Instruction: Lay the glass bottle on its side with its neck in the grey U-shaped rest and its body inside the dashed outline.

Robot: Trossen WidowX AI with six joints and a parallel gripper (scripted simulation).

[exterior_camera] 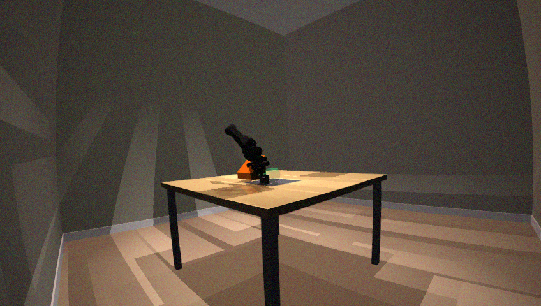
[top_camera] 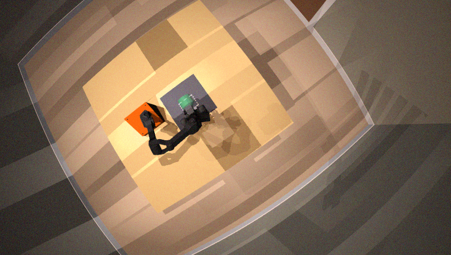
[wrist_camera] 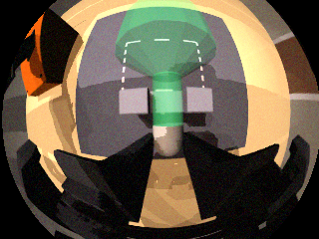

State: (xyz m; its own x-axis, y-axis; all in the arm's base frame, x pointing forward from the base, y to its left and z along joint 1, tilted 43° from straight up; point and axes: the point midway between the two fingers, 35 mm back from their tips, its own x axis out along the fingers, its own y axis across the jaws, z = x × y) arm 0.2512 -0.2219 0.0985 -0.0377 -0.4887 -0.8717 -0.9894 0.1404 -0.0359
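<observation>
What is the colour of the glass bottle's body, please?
Translucent green; the wrist view shows the body of the glass bottle best.

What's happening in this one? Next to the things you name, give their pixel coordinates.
The black arm's gripper (top_camera: 190,109) (wrist_camera: 167,137) is holding a green glass bottle (top_camera: 185,100) (wrist_camera: 166,37) by its neck end, over a dark mat (top_camera: 193,82) (wrist_camera: 97,65). In the wrist view the neck lines up between the two blocks of the grey rest (wrist_camera: 134,101), and the body is toward the dashed outline (wrist_camera: 161,40). Whether the bottle is fully down can't be told; it hasn't been let go.

green bottle (wrist_camera: 166,42), its neck between grey blocks (wrist_camera: 166,107)
</observation>
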